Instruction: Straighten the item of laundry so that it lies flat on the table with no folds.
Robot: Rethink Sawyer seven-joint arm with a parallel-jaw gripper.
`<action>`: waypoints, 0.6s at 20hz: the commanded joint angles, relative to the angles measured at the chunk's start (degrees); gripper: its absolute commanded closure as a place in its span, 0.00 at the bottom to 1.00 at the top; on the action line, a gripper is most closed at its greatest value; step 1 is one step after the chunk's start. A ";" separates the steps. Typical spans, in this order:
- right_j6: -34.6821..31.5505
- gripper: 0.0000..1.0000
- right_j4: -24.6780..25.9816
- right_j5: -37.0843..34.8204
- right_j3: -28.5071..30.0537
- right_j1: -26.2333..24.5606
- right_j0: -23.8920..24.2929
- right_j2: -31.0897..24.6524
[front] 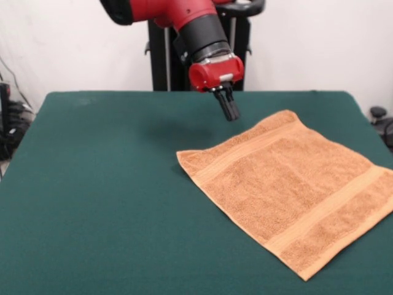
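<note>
One towel point(288, 190) lies on the big green table point(92, 203). It is orange-tan and fuzzy, and it sits on the right side of the table. It is turned like a diamond, so one corner points left, one points to the far side, one points near, and the right corner runs to the right edge of the picture, where it is cut off. The towel looks spread out flat, with no folds that show. Two smooth bands run across it. One band is close to the far left edge, and the other is close to the near right edge. The left half of the table is bare green cloth. The red and black arm point(196, 27) comes down from the top of the picture. At its end is a red part, and below that is the small black gripper point(229, 109). The gripper hangs in the air, up above the table. It is just beyond the far left edge of the towel and does not touch it. The gripper tilts a lot, with its tip leaning to the right. Its fingers look pressed together into one dark stick, and nothing is held in them. A soft dark shadow sits on the green cloth left of the gripper. Behind the table is a white wall.
</note>
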State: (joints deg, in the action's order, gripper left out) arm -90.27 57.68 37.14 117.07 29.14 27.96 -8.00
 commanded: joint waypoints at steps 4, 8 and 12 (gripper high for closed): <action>-9.53 1.00 0.83 4.16 -5.75 -6.90 -0.42 -6.24; -9.21 1.00 1.64 5.53 -6.71 -8.02 -0.25 -6.45; -10.41 1.00 3.71 7.02 -7.31 -8.41 0.44 -7.90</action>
State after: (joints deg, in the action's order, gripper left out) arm -90.27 58.79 41.03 116.36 24.09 28.21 -8.36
